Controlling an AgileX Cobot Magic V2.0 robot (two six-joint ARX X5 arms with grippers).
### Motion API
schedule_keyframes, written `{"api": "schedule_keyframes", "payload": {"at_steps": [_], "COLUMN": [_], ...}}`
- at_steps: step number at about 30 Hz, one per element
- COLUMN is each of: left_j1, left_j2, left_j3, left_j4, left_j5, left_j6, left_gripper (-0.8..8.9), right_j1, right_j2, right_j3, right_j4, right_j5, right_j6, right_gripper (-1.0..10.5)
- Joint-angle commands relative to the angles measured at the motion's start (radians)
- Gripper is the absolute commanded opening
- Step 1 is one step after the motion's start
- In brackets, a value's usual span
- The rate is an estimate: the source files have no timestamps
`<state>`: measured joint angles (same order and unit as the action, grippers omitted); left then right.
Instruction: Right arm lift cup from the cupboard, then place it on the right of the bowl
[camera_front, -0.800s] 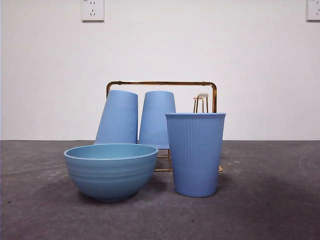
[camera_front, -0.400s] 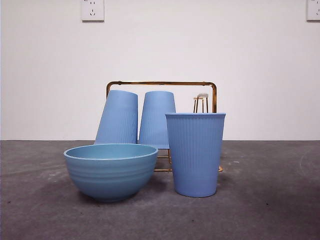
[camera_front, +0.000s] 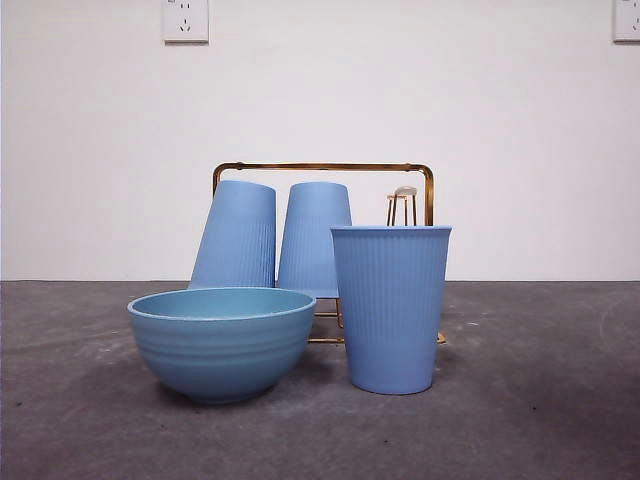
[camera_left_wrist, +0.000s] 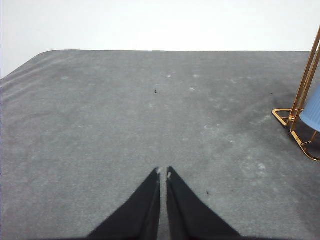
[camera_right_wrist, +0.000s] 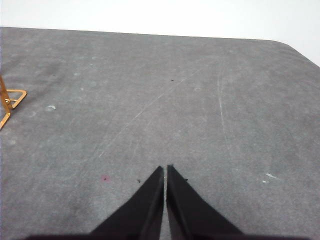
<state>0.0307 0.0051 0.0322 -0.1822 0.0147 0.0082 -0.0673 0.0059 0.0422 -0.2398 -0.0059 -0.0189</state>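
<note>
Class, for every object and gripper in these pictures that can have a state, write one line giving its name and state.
Upright cup: mouth up, on the table right of the bowl.
Two cups: upside down on the rack.
Bowl: upright, contents not visible.
Rack: standing.
Left gripper: shut, empty.
Right gripper: shut, empty.

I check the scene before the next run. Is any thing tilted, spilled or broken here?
Only one small thing: the left cup on the rack leans to the right, while the cup beside it is nearly straight. The cup on the table stands upright beside the bowl. Nothing spilled or broken shows.
</note>
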Motion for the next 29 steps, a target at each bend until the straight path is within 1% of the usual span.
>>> {"api": "schedule_keyframes", "payload": {"at_steps": [1,16,20,29], "left_j1": [0.002,0.002,0.002,0.002], "left_j2": [-0.002,-0.002,-0.002,-0.002], "left_j3": [-0.019,-0.019,-0.019,-0.019], "left_j4": [-0.005,-0.005,-0.005,-0.005], "left_j5": [0.005,0.005,0.005,0.005], "left_j6": [0.006,0.006,0.006,0.006], "left_gripper": [0.21,0.21,0.21,0.21], "right_j1": [-0.002,-0.003,0.014,0.032], "right_j2": [-0.002,-0.002,-0.002,-0.002], "right_j3": [-0.01,-0.014,-0.031,-0.031], "right_j4": [0.012,0.03,0.083,0.087], "right_j5": [-0.001,0.0,0.006,0.006], "right_j6": [-0.008,-0.008,-0.008,-0.008], "right_gripper": [0.1,0.1,0.1,0.1]}}
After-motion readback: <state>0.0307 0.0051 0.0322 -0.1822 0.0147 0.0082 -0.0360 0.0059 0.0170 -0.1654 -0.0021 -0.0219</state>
